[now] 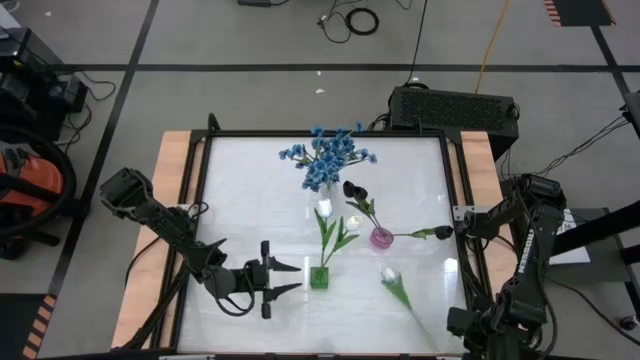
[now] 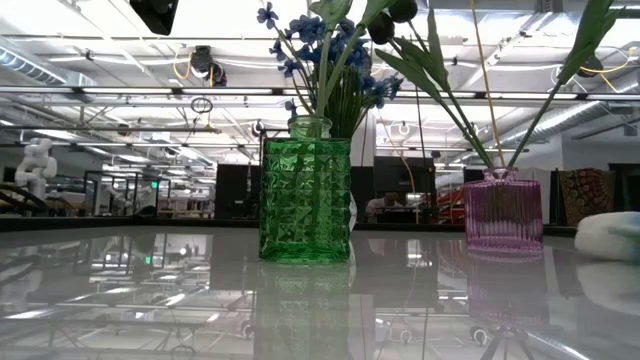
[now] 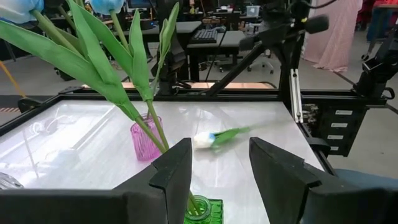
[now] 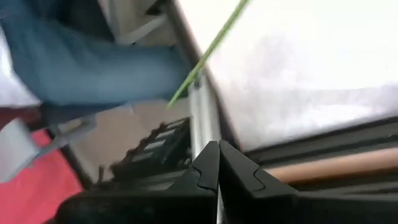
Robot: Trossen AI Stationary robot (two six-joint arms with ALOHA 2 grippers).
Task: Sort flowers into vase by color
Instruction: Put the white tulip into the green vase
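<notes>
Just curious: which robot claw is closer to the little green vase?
Left. The left claw sits open just beside the green vase; the right claw, shut, is moving at the table's right edge.

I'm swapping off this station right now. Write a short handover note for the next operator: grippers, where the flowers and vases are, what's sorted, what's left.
Left gripper: open, empty, well above the table, pointing at the green vase.
Right gripper: shut, empty, moving at the table's right edge.
Green vase: holds white tulips.
Pink vase: holds dark tulips; one dark bud leans out toward the right edge.
Blue blossoms: bunched at the far side of the table; I cannot tell what holds them.
Done: those three groups.
Left: one white tulip lies loose on the table, right of the green vase. It probably goes in the green vase.
</notes>
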